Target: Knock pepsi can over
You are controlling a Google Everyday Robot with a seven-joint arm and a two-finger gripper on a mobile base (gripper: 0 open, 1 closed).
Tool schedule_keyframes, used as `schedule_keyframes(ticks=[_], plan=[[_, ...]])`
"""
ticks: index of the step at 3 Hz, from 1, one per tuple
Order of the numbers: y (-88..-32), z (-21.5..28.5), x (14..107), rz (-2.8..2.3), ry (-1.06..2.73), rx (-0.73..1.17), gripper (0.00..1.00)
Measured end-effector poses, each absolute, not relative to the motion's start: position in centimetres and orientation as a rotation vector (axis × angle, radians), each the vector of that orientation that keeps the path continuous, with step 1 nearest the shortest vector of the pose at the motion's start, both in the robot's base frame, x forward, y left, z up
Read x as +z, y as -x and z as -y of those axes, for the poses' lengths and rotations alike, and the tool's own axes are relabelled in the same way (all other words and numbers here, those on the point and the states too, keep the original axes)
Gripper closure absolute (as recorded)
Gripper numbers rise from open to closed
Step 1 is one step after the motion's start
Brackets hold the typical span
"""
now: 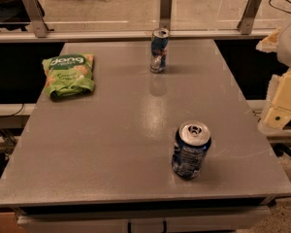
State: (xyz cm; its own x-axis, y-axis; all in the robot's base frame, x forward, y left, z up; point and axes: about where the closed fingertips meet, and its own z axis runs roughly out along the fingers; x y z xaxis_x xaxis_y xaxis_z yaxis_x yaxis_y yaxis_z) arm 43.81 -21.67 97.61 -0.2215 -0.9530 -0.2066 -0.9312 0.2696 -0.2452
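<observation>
The pepsi can (190,150), stout and dark blue with a silver top and pull tab, stands upright near the front right of the grey table (111,130). My gripper (280,111), a cream-coloured arm end, is at the right edge of the view, beyond the table's right side and well apart from the can, up and to its right.
A slimmer, taller blue-and-silver can (159,50) stands upright at the back middle of the table. A green snack bag (68,74) lies at the back left. A glass railing with metal posts (166,8) runs behind the table.
</observation>
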Motion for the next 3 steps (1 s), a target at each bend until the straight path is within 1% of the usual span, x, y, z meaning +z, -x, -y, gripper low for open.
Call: schedule_keyframes(ticks=[2,3], plan=[[-43.6,21.6,97.7,-2.219,1.718,-0.089,0.0],[-43.2,21.1,96.3,-2.184,1.693,0.013,0.0]])
